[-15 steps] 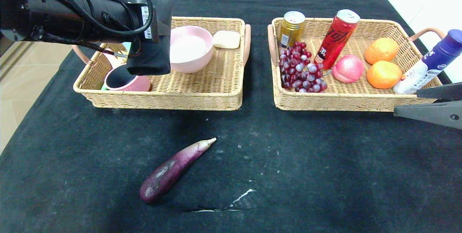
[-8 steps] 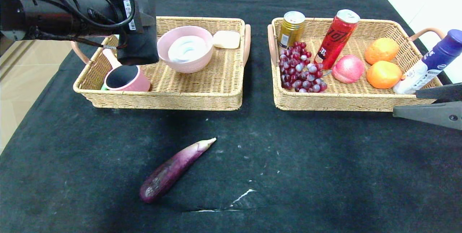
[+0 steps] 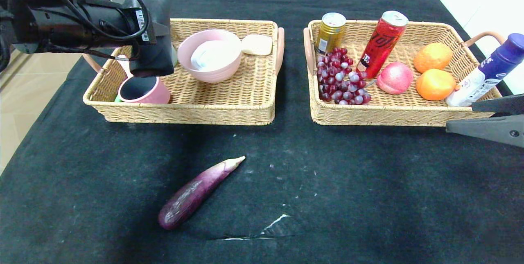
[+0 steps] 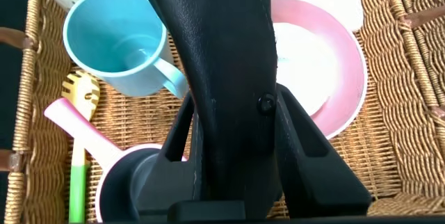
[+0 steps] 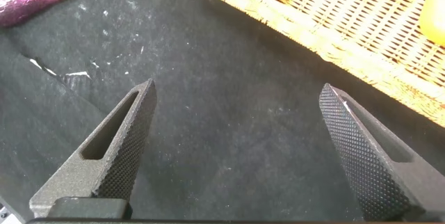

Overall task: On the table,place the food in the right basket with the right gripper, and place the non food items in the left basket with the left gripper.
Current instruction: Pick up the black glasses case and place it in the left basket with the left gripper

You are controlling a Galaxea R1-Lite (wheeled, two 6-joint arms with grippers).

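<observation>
eggplant lies alone on the black cloth, near the front and left of centre, its long axis slanting from its fat end nearest the robot toward its pale tip pointing at the right basket. the right gripper hovers spread wide and empty by that basket's near corner, so the eggplant lies well off to its left. the left gripper hangs over the left basket; its wrist view hides its fingers, so i cannot tell their state.
</observation>
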